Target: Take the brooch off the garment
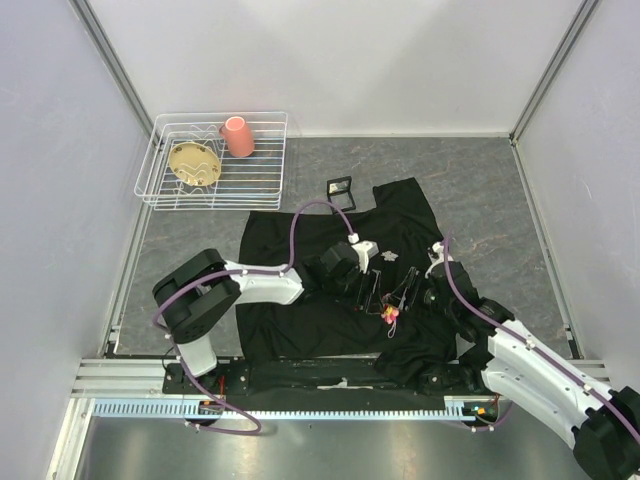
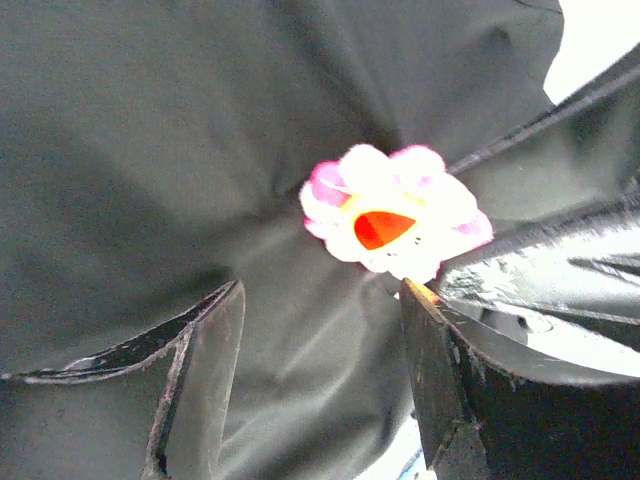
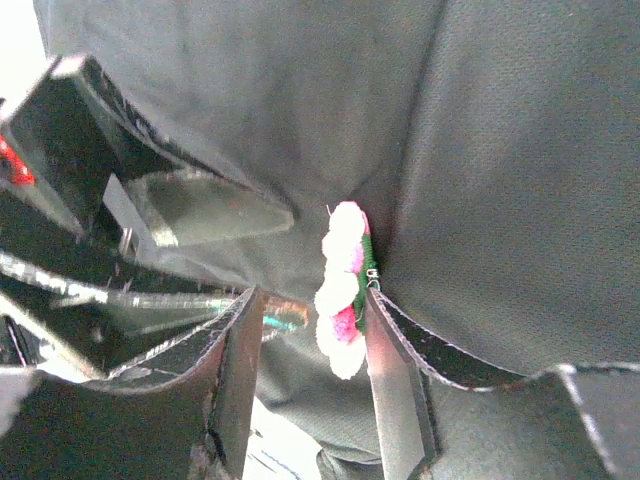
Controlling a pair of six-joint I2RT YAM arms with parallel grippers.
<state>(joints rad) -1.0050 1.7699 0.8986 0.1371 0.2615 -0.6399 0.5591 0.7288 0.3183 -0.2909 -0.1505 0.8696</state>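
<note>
Your right gripper (image 3: 310, 320) is spread, and its fingers straddle the pink flower brooch (image 3: 340, 290) edge-on. Close on the flower alone and keep the cloth out. Your left gripper (image 2: 320, 295), also spread, sits right by the brooch; press the cloth down there first. The brooch is pinned on the near half of the black shirt (image 1: 290, 235).

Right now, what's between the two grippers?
The flower brooch on the black shirt, sitting between the open fingers of the right gripper; the right wrist view shows it.
</note>
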